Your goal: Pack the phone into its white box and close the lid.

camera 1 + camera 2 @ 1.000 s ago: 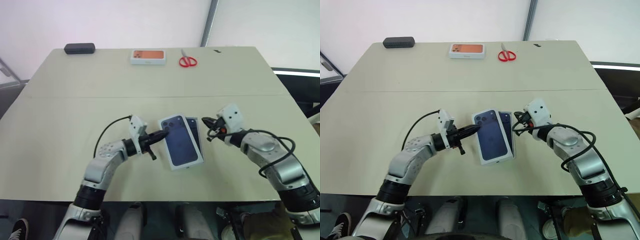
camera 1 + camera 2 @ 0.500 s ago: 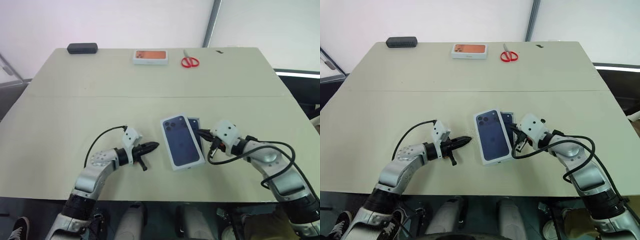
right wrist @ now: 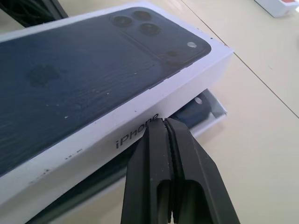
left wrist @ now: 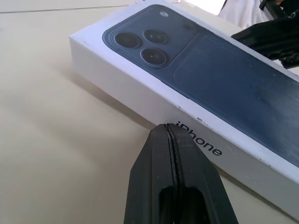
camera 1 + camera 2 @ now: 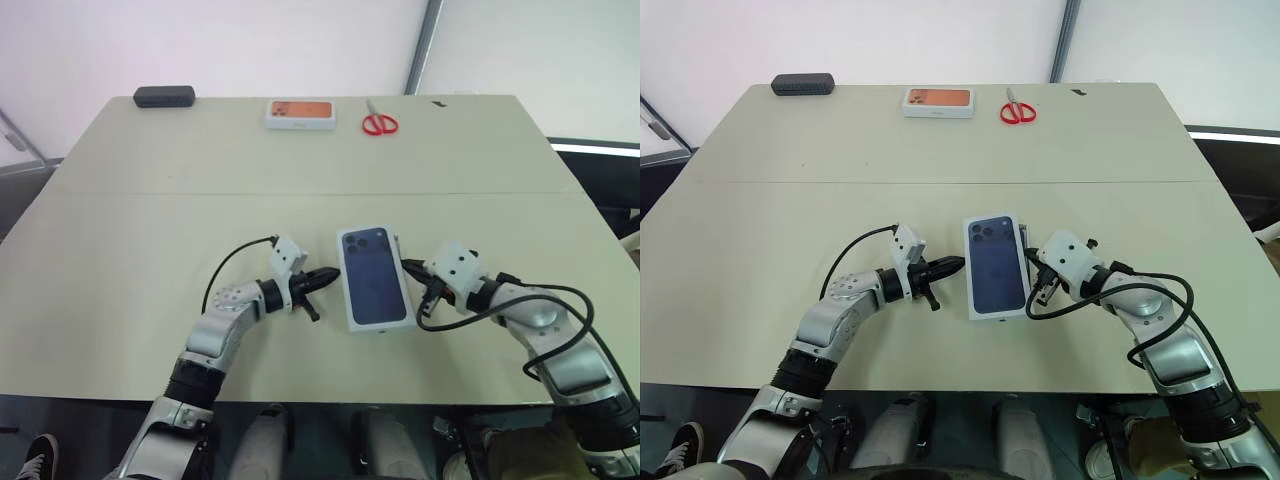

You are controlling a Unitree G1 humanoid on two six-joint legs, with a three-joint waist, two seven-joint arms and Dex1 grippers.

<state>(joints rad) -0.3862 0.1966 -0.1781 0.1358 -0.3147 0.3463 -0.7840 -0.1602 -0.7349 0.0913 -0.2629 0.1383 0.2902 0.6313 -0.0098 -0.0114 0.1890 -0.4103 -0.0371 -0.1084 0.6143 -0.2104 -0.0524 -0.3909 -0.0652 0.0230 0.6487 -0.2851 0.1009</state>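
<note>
Resting askew over white box (image 3: pixel 205 119): boxy cardboard lid (image 5: pixel 374 277) (glossy navy print); left gripper (image 5: pixel 331 273), right gripper (image 5: pixel 407 268) pinched together.

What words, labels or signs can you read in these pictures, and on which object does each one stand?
"iPhone" on one long side wall of the lid, by the left gripper.
"iPhone" on the opposite side wall, by the right gripper.
Any print on the white box with an orange picture is too small to read.

Lid (image 5: pixel 375 277) on box (image 3: pixel 212 113), between hands.
</note>
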